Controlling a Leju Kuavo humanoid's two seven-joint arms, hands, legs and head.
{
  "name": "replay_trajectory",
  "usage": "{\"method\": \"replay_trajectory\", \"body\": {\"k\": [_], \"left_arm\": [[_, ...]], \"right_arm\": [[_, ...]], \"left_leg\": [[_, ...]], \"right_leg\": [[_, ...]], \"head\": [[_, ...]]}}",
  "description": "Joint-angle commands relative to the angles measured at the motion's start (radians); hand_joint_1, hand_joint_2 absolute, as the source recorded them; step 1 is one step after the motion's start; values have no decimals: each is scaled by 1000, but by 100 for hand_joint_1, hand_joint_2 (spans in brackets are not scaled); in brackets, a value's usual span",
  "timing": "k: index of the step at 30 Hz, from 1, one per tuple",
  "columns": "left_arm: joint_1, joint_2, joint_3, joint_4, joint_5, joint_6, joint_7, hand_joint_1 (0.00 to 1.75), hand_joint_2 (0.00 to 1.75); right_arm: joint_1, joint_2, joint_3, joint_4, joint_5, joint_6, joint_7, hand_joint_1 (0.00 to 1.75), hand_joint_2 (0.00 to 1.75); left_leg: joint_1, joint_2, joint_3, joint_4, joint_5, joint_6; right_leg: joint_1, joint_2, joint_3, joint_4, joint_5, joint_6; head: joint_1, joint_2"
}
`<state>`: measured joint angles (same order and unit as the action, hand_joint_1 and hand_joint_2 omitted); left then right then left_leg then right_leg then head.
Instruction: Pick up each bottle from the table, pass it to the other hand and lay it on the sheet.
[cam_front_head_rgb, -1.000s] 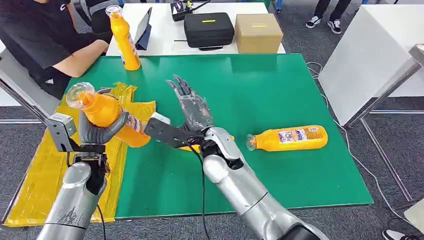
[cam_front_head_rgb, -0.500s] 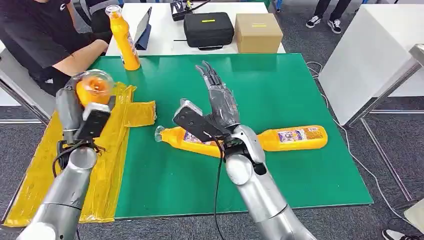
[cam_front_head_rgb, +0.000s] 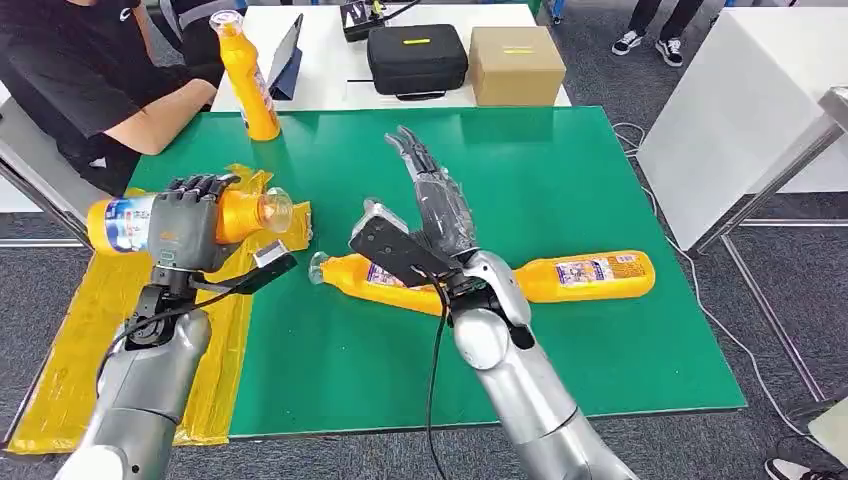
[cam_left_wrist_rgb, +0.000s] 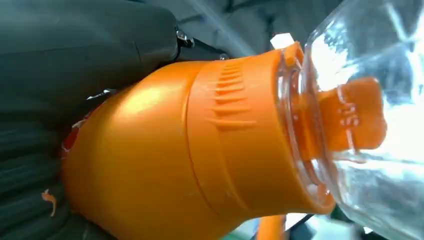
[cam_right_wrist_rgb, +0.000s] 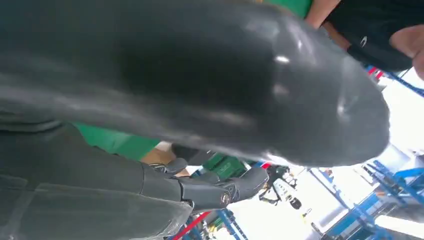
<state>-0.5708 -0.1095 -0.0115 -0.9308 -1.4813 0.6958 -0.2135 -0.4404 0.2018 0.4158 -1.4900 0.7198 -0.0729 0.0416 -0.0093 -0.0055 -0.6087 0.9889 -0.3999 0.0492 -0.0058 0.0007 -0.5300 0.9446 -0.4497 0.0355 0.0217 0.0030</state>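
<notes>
While the right robot hand spreads empty, the left robot hand grips an orange, clear-capped bottle

The bottles are orange with clear caps and white-and-blue labels. The sheet is yellow, the bench cover green, the case black.

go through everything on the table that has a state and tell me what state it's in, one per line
Left robot hand: gripping an orange bottle, held sideways over the yellow sheet.
Right robot hand: open, raised, holding nothing.
Two orange bottles: lying on the green mat.
Fourth orange bottle: standing upright.
Black case: closed.
</notes>
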Motion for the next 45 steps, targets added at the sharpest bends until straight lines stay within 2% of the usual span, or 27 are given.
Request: {"method": "replay_trajectory", "body": {"k": [1, 5, 6, 10, 20, 23, 24, 25, 28, 29, 30, 32, 33, 36, 44, 45], "left_arm": [[16, 76, -191, 156, -58, 2, 83, 175, 175], [47, 85, -207, 178, -79, 2, 98, 175, 175], [38, 92, -250, 202, -61, 2, 134, 175, 175], [73, 101, -248, 216, -56, 2, 123, 175, 175], [109, 89, -280, 233, -78, 2, 138, 175, 175], [122, 101, -322, 266, -60, 2, 160, 175, 175], [120, 99, -324, 274, -68, 2, 164, 73, 175], [111, 97, -336, 321, -88, 2, 175, 0, 175], [96, 92, -350, 368, -86, 2, 178, 0, 175], [98, 95, -357, 381, -89, 2, 193, 0, 0], [95, 94, -357, 398, -73, 2, 155, 0, 0], [85, 92, -369, 433, -88, 2, 192, 0, 0], [89, 103, -342, 439, -72, 2, 152, 0, 0], [70, 87, -361, 497, -82, 2, 192, 0, 0], [73, 91, -336, 469, -62, 2, 172, 0, 0], [83, 89, -308, 420, -58, 2, 174, 0, 0]], "right_arm": [[-46, -66, 64, 80, -38, 13, -27, 0, 0], [-31, -87, 84, 73, -55, 14, -42, 0, 0], [-30, -88, 86, 75, -58, 15, -42, 0, 0], [-25, -94, 97, 76, -65, 19, -47, 0, 0], [-54, -73, 99, 89, -78, 42, -34, 0, 0], [-77, -55, 102, 116, -78, 61, -29, 0, 0], [-82, -51, 98, 124, -78, 61, -29, 0, 0], [-86, -45, 93, 134, -75, 68, -33, 0, 0], [-88, -42, 90, 136, -72, 71, -34, 0, 0], [-89, -43, 90, 137, -66, 75, -29, 0, 0], [-86, -40, 83, 137, -63, 78, -32, 0, 0], [-84, -36, 77, 138, -56, 85, -35, 0, 0], [-84, -32, 74, 139, -53, 88, -36, 0, 0], [-83, -24, 73, 141, -39, 100, -37, 0, 0], [-100, -15, 56, 167, -32, 106, -39, 0, 0], [-104, -12, 49, 172, -29, 108, -38, 0, 0]], "left_leg": [[0, 3, 8, -1, -3, -4], [1, 1, 4, -1, -1, -2], [0, 0, 6, -1, -2, -3], [0, 2, 9, -2, -3, -4], [0, 1, 3, 0, -1, -2], [0, 3, 6, 0, -3, -4], [0, 3, 6, 0, -3, -3], [0, 3, 6, 0, -3, -4], [0, 2, 6, -1, -2, -3], [0, 1, 3, -1, -1, -2], [0, 1, 6, -1, -2, -3], [0, 1, 5, -1, -2, -3], [0, 1, 7, -1, -2, -3], [0, 1, 6, -1, -2, -3], [0, 0, 8, -1, -1, -2], [0, 0, 9, -1, -2, -3]], "right_leg": [[0, 2, 8, -2, -2, -1], [0, 0, 4, -1, -1, -1], [0, 0, 6, -2, -2, -1], [0, 2, 8, -2, -2, -1], [0, 1, 3, -1, -1, -1], [0, 3, 6, 0, -2, -1], [0, 3, 5, 0, -2, -1], [0, 3, 6, 0, -2, -1], [0, 2, 5, -1, -2, -1], [0, 1, 3, -1, -1, -1], [0, 1, 6, -1, -2, -1], [0, 1, 5, -1, -2, -1], [0, 1, 7, -1, -2, -1], [0, 1, 6, -1, -1, -1], [0, 1, 8, -1, -1, -1], [0, 1, 9, -1, -1, -1]], "head": [[0, 0], [0, 0], [0, 0], [0, 0], [0, 0], [0, 0], [0, 0], [0, 0], [0, 0], [0, 0], [0, 0], [0, 0], [0, 0], [0, 0], [0, 0], [0, 0]]}}
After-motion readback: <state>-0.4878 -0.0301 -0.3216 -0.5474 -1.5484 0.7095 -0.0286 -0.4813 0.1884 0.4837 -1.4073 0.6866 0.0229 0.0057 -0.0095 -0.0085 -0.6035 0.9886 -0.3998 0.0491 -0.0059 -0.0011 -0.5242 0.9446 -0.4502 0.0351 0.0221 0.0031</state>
